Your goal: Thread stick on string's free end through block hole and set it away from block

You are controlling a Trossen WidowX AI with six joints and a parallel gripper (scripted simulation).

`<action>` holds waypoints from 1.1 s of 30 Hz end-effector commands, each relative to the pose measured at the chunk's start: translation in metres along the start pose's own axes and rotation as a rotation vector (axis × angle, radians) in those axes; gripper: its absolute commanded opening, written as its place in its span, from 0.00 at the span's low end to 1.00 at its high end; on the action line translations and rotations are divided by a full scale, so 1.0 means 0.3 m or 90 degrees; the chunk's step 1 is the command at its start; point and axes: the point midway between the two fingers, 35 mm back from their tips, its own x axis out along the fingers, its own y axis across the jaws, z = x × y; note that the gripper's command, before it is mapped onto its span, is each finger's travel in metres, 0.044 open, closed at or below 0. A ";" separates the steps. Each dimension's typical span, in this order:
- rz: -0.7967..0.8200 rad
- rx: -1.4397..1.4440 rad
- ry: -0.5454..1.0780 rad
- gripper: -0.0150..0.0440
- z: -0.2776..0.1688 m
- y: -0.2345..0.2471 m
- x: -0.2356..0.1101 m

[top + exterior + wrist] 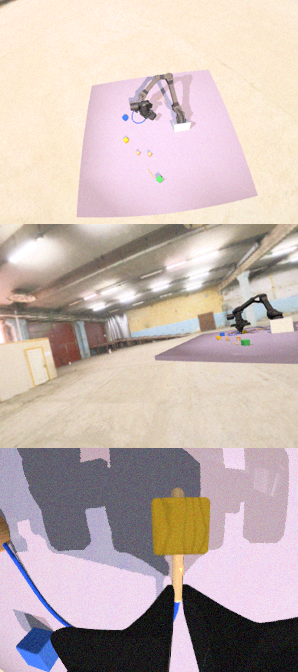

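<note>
Wrist view gives me the clearest read: the stick is clamped between my jaws, which are closed on its near end, and it runs straight ahead into the yellow wooden block. Its tip pokes out just past the block's far side, so the stick sits through the hole. The block rests on the lilac bench, close in front of the fingertips. A blue string curves away to the left from behind the jaws, passing just beside a small blue cube at lower left. From the top camera I see the string's loop lying between that blue cube and the wrist. Further out on the bench sit a yellow cube, two small orange pieces, a green cube with a loose stick near it, and another loose stick under the arm.
</note>
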 end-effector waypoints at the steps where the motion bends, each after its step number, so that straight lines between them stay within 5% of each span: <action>1: 0.004 0.001 0.000 0.25 0.021 0.002 -0.004; 15: 0.004 0.001 0.000 0.25 0.066 0.001 -0.004; 19: 0.001 0.001 0.000 0.43 0.058 0.000 -0.001; 22: 0.001 0.001 0.000 0.46 0.058 0.000 -0.001; 29: -0.002 0.000 0.002 0.46 0.050 -0.002 -0.258; 33: -0.001 0.000 0.001 0.46 0.051 -0.003 -0.267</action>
